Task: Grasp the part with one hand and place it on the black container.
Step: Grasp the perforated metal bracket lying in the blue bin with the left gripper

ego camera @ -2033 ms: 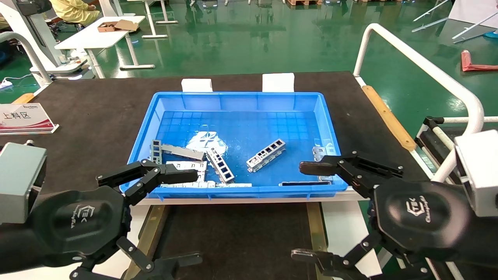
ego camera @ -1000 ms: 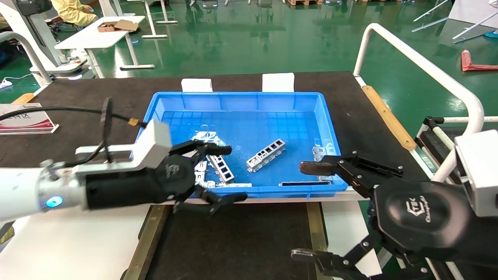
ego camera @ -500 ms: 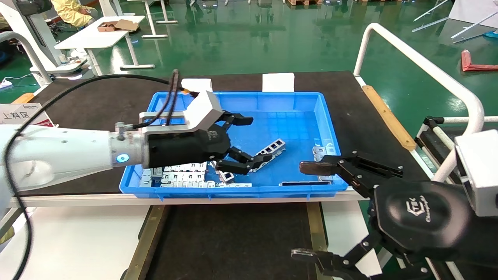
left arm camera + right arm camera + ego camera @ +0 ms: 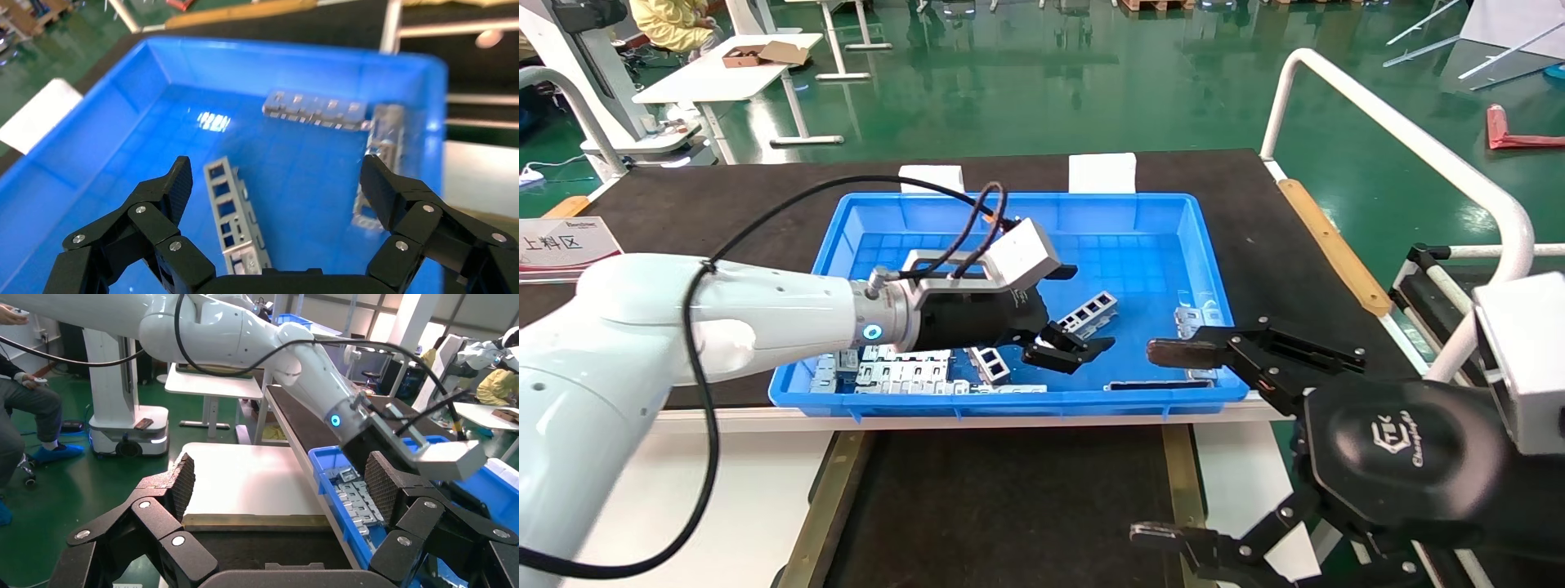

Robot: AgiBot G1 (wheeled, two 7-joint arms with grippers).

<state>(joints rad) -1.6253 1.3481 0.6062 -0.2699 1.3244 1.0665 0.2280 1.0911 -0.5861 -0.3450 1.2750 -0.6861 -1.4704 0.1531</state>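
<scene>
Nearest the robot, the black tray (image 4: 1009,506) is lying bare between its tan side rails, below the table edge, waiting for the part. The right gripper (image 4: 1173,441) is sitting parked beside it at the bin's near right corner, its fingers spread wide and holding nothing.

Beyond that, the left gripper (image 4: 1068,314) is reaching into the blue bin (image 4: 1009,402) from the left side, fingers wide apart and empty. The part (image 4: 1088,314), a slim silver bracket with a row of square windows, is lying flat on the bin's gridded floor near the middle. In the left wrist view the part (image 4: 234,215) is lying between the two open fingers (image 4: 160,202), nearer to one of them and not touching either.

This looks like the approach step, just short of the grasp. The next move probably calls for lowering a little, centring the bracket in the gap and closing across its narrow width.

Open floor surrounds the bracket on most sides. Other metal pieces (image 4: 895,371) are bunched at the near left corner, and another (image 4: 1187,320) is lying by the right wall. The lift will have to clear the bin's near wall before coming back toward the tray.
</scene>
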